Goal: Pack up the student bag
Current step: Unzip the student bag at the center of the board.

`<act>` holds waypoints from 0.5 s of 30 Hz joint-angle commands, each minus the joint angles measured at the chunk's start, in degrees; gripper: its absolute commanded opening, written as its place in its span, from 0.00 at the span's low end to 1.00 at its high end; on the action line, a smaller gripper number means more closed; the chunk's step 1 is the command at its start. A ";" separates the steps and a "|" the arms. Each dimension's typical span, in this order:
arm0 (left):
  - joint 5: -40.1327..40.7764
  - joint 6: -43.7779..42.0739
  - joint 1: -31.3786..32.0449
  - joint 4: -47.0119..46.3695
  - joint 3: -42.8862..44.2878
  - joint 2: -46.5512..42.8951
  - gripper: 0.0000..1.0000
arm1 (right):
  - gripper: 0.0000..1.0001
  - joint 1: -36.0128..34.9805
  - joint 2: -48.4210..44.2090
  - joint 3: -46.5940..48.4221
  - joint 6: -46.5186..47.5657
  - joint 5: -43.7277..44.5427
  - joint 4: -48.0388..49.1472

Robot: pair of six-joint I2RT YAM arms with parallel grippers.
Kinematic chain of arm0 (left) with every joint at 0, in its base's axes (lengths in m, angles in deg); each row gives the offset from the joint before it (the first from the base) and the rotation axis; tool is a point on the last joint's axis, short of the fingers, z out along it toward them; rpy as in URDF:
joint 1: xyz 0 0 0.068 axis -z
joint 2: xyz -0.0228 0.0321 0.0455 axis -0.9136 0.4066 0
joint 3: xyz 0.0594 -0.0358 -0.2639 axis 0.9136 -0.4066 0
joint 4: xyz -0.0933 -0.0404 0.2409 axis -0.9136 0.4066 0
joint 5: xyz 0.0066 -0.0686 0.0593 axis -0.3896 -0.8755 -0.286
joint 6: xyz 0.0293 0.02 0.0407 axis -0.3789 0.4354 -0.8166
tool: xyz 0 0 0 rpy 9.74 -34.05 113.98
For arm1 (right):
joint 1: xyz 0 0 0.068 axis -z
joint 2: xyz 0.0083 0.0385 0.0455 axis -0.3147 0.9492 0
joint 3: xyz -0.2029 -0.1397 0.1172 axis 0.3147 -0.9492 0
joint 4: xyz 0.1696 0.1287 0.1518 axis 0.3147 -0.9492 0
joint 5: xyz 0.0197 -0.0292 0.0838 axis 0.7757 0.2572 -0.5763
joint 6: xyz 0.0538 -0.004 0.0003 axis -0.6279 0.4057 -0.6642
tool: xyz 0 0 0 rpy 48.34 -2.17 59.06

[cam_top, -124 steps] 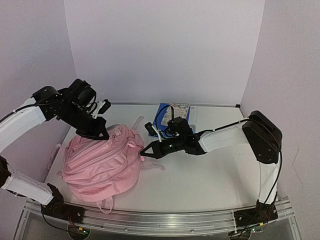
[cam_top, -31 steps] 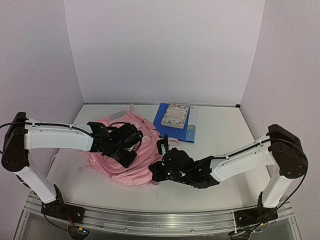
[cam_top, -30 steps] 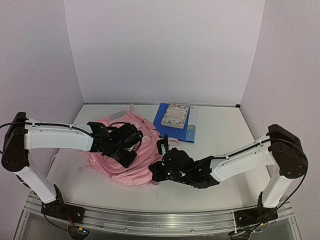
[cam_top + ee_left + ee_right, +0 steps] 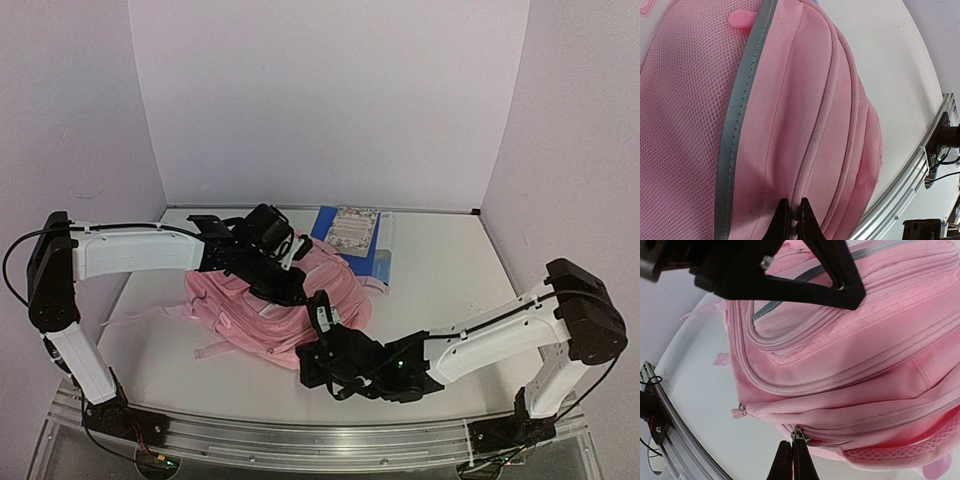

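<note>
The student bag [image 4: 262, 318] is a soft pink backpack lying in the middle of the table. In the left wrist view its pink fabric [image 4: 790, 115] with a grey strip fills the frame. My left gripper [image 4: 295, 296] [image 4: 791, 220] is on the bag's top, shut on a piped seam of the fabric. At the bag's near edge my right gripper [image 4: 306, 361] [image 4: 792, 460] is shut on a zipper pull [image 4: 799, 435]. That zip gapes slightly to the right of the slider. A second zipper pull [image 4: 739, 412] hangs free to the left.
A blue book [image 4: 330, 228] with a patterned book [image 4: 351, 229] on top lies at the back, just beyond the bag. A pink strap [image 4: 140, 316] trails left over the table. The metal rail [image 4: 300, 440] runs along the near edge.
My left gripper has moved away from the near edge and to the right with the bag's fabric in it, and the bag has shifted right. The right gripper has drawn a little nearer to the rail.
</note>
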 commanded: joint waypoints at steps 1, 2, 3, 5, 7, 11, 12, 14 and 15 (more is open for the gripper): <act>-3.37 1.94 -1.21 -14.84 6.38 -0.56 0.00 | 0.00 -3.40 2.49 6.23 1.76 -4.38 10.67; -3.59 2.01 -1.38 -14.94 6.54 -0.49 0.00 | 0.00 -3.57 3.26 6.87 2.19 -4.55 10.80; -3.69 2.08 -1.54 -14.99 6.69 -0.45 0.00 | 0.00 -3.73 4.06 7.54 2.45 -4.72 10.98; -3.72 2.17 -1.89 -15.08 6.86 -0.44 0.00 | 0.00 -4.10 5.54 8.75 2.95 -5.20 11.50; -3.72 2.38 -2.47 -15.32 6.89 -0.54 0.00 | 0.00 -4.65 6.89 9.84 3.54 -5.72 12.09; -3.72 2.92 -4.28 -16.36 6.98 -0.76 0.00 | 0.00 -5.92 8.89 11.61 5.09 -5.88 12.35; -3.81 2.92 -4.61 -16.56 7.18 -0.71 0.00 | 0.00 -6.05 9.43 12.00 5.22 -6.06 12.37; -4.26 2.86 -4.97 -16.89 7.68 -0.33 0.00 | 0.00 -6.12 10.65 13.01 5.58 -6.50 12.53; -4.47 2.84 -5.10 -16.96 8.11 -0.08 0.00 | 0.00 -6.19 11.25 13.58 5.88 -6.58 12.60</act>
